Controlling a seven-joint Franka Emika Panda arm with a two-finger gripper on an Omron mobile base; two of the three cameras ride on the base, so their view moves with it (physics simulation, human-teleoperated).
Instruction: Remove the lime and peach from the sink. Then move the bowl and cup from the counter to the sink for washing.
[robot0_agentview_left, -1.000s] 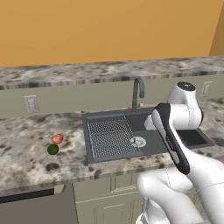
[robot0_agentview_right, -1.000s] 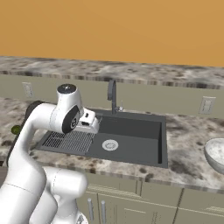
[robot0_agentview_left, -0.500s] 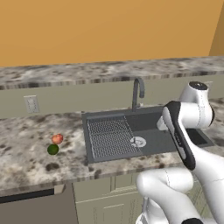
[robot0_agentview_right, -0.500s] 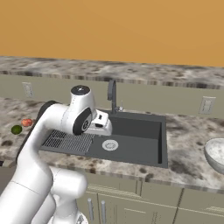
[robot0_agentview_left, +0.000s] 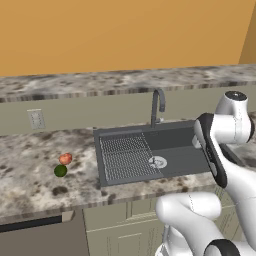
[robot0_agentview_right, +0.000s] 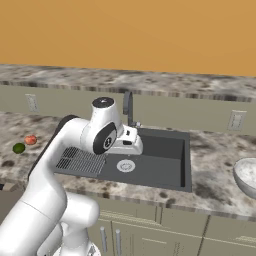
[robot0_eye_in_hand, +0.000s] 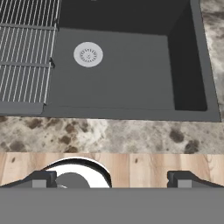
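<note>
Currently my fingers (robot0_eye_in_hand: 112, 178) stand wide apart, holding nothing, over the sink's (robot0_eye_in_hand: 131, 87) front edge. Its drain (robot0_eye_in_hand: 88, 54) lies at eleven o'clock from them. Lime (robot0_agentview_left: 60, 170) and peach (robot0_agentview_left: 65, 159) sit together on the bench (robot0_agentview_left: 30, 170); the bowl (robot0_agentview_right: 247, 175) rests right of the sink.

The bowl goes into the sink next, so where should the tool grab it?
On its rim, coming down from above: the bowl sits upright and open on the counter, too wide to span, so one finger inside and one outside the thin wall seems best.
</note>
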